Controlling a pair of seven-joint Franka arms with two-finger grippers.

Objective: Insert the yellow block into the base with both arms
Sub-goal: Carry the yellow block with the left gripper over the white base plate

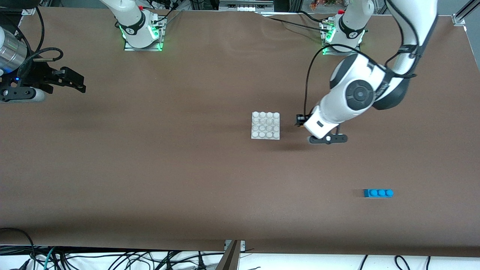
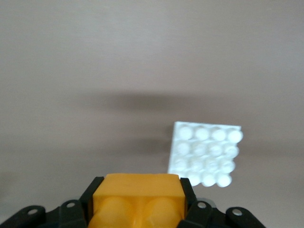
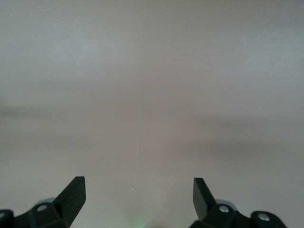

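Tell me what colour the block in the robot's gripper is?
Orange-yellow. The yellow block shows best in the left wrist view, gripped by the left gripper.

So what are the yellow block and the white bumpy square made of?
The yellow block, gripped in the left claw, looks like smooth, slightly glossy molded plastic with rounded studs. The white base on the table looks like plastic too: its studs are even and catch the light.

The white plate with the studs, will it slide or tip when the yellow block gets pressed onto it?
The white plate lies flat, so tipping seems unlikely. It looks thin, light and unheld, so it may slide; the right hand waits open, away from it.
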